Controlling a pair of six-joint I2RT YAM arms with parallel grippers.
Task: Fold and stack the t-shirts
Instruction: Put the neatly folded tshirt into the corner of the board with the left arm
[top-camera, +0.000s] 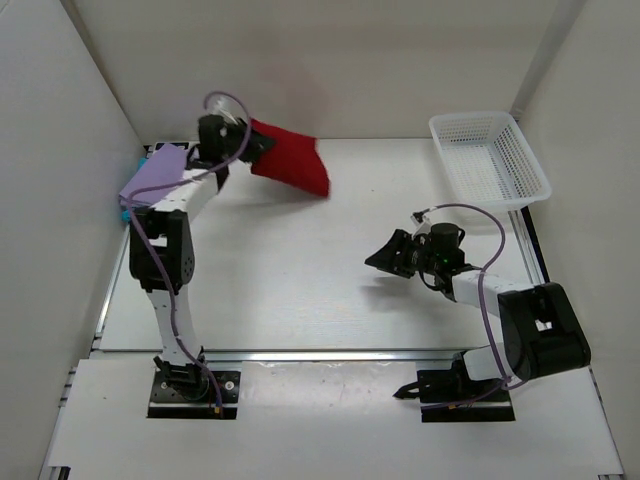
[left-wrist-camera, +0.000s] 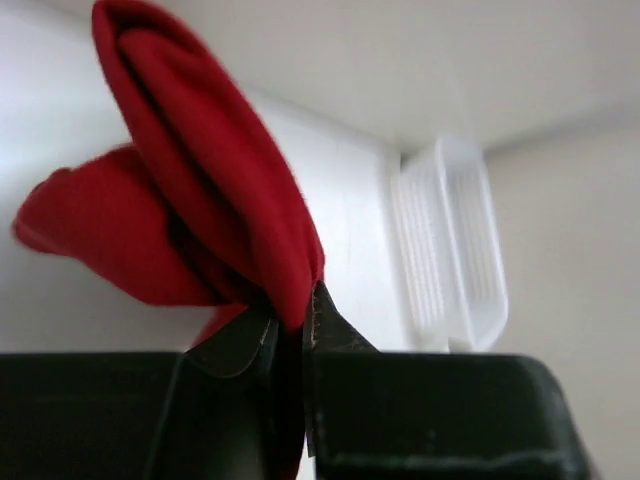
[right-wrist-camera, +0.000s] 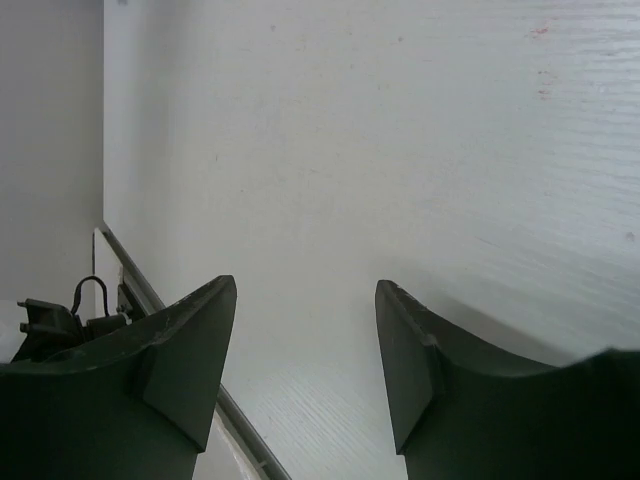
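So that the dark red t-shirt (top-camera: 295, 162) can be stacked at far left, I hold it pinched in the left gripper (left-wrist-camera: 290, 322), the right gripper (right-wrist-camera: 305, 330) gaping empty.

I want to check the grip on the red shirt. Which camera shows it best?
The left wrist view: close up, the left gripper is shut on a bunched fold of the red shirt. The top external view shows the shirt held at that gripper, but not the pinch itself. The right wrist view misses it entirely.
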